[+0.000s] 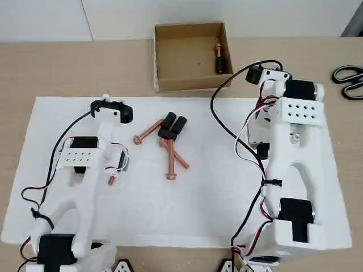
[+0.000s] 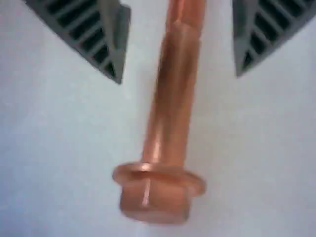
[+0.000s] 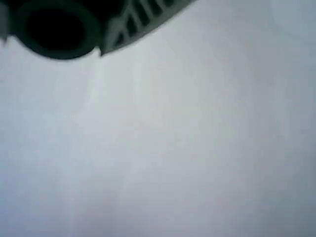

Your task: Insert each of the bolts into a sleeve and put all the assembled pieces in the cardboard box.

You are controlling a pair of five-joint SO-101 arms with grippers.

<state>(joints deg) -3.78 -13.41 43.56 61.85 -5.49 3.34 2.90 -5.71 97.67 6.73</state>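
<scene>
A copper bolt [image 2: 168, 123] lies on the white mat, its flanged head toward the camera. My left gripper [image 2: 178, 76] stands open astride its shank, one finger on each side; from above, the left gripper [image 1: 116, 166] is over that bolt [image 1: 112, 180]. My right gripper [image 1: 262, 148] hovers low over the mat at the right, shut on a black sleeve [image 3: 57, 29] that sits against a ribbed finger [image 3: 143, 19]. Three more bolts [image 1: 169, 158] and several black sleeves [image 1: 173, 126] lie mid-mat. The cardboard box [image 1: 170, 82] holds one assembled piece [image 1: 219, 58].
The white foam mat [image 1: 187, 215] covers most of the wooden table. Black scissors [image 1: 349, 79] lie at the far right edge. The box stands just beyond the mat's back edge. Black cables loop from both arms.
</scene>
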